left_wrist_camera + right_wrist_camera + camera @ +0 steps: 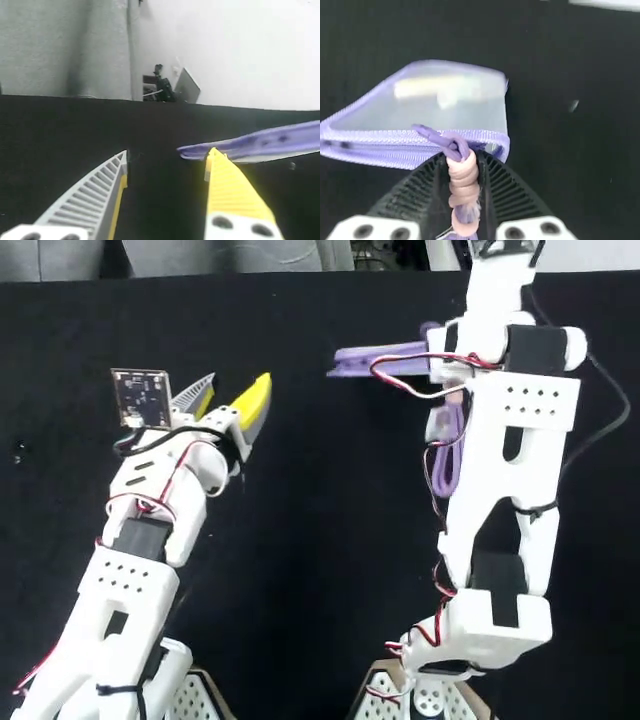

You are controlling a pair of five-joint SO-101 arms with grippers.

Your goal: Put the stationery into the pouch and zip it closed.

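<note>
The right hand point(463, 156) gripped the pull cord point(463, 176) of the pouch point(445, 107), likely to draw the zip; the left hand point(168, 151) stood wide and empty near the pouch.

The high camera hangs over the black counter point(320, 540) and looks down on it from some way off. The left wrist camera sits low behind the left hand point(168, 155) and faces level across the counter to the far wall point(240, 50); the right wrist camera looks steeply down from very near. All three views share the purple pouch point(375, 360).
</note>
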